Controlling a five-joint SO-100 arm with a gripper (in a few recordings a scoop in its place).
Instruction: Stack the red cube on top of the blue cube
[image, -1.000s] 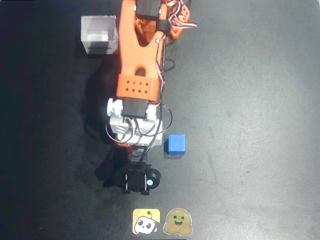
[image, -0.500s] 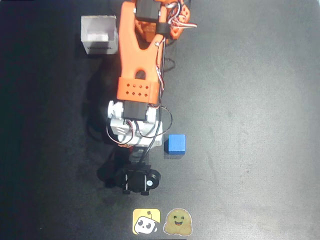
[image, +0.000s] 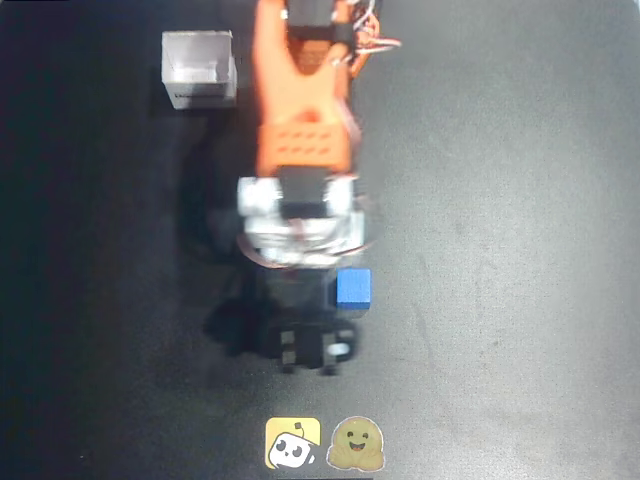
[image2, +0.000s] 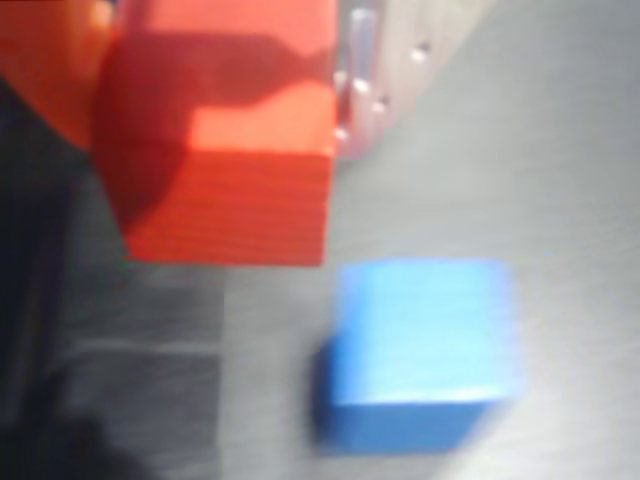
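Overhead view: white box (image: 199, 68) stands at upper left on the dark counter (image: 500, 250). Orange arm (image: 300, 110) reaches down the middle, blurred. Wrist view: tool (image2: 215, 110) closed on the red cube (image2: 225, 170), raised above the counter; blue cube (image2: 420, 350) rests on the counter, lower right of it, apart

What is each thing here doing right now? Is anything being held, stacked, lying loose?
red cube: held up off the table in the gripper, not yet on the blue one.
blue cube: sitting flat on the table, nothing on top.
gripper: closed on the red cube, beside the blue cube.
white box: standing alone near the table's far edge, untouched.
two stickers: stuck flat at the near edge.
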